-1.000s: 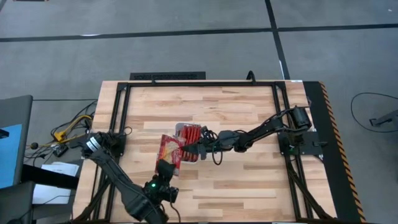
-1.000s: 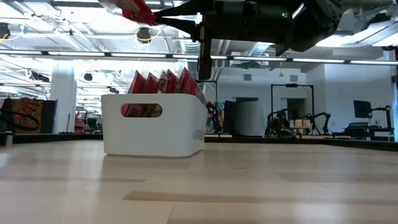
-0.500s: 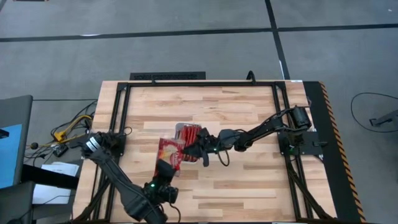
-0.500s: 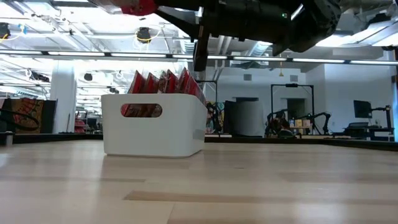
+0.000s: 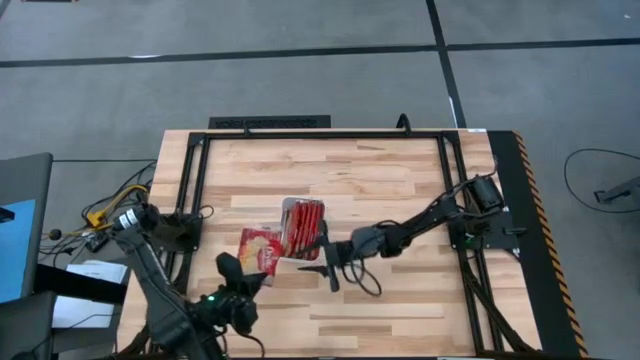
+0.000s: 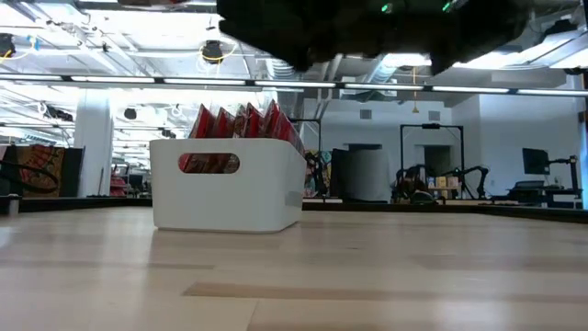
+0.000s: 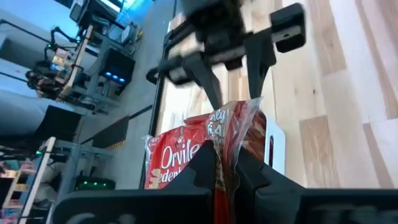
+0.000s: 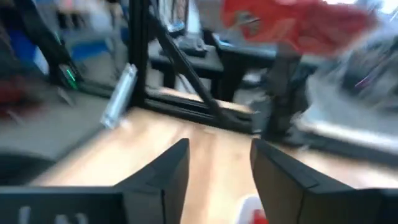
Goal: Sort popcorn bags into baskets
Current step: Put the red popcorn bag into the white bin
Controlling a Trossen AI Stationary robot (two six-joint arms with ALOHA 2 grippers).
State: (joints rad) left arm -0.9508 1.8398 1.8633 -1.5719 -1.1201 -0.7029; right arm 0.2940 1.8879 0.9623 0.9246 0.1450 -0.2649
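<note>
Popcorn bag [image 5: 257,249] held above desk [image 5: 400,170], pinched by left tool [image 7: 225,163], just beside basket [image 5: 303,228]. Right tool [image 5: 327,270] apart, empty. Step: carrying bag; next, take hold of it with right tool.

Basket [image 5: 303,228] mid-table, popcorn bags [image 5: 305,225] upright inside it. My left gripper [image 5: 245,272] holds one bag [image 5: 258,250] just left of basket; my right gripper [image 5: 325,268] just right-front of it.
</note>
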